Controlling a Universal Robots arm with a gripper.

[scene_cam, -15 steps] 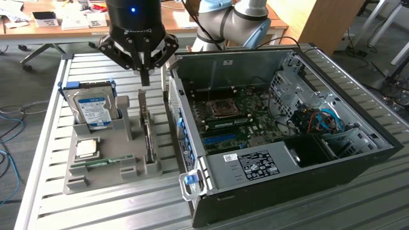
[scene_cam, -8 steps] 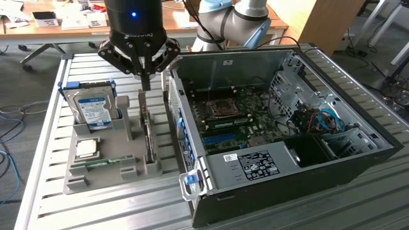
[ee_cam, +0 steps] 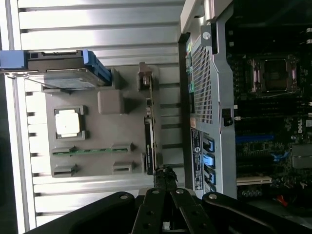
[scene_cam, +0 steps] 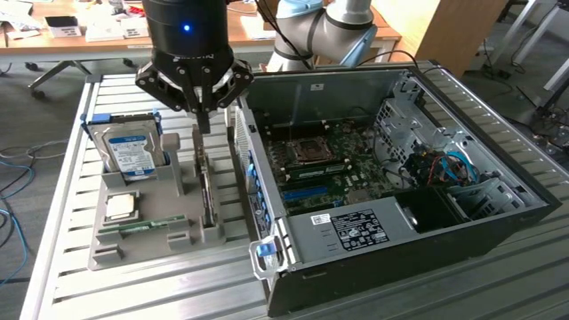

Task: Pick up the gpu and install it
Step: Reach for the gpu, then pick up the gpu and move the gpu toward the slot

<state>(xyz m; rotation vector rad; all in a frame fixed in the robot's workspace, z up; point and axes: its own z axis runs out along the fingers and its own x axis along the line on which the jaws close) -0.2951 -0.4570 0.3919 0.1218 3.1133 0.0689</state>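
hard drive [scene_cam: 129, 150] stands leftmost in the grey holder [scene_cam: 133, 252], the gpu [scene_cam: 207, 193] stands on edge in its slot, presumably so its top stays graspable, my closed, seemingly empty gripper [scene_cam: 202, 128] above it, open case [scene_cam: 307, 243] rightmost.

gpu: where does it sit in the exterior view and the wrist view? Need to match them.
Exterior view: the gpu stands on edge in the grey holder, along its side nearest the PC case, below the shut fingers.
Wrist view: the gpu is the thin edge-on strip between the holder's CPU and the case wall, one end by the fingers.
Shared landmark: the hard drive standing at the holder's end.
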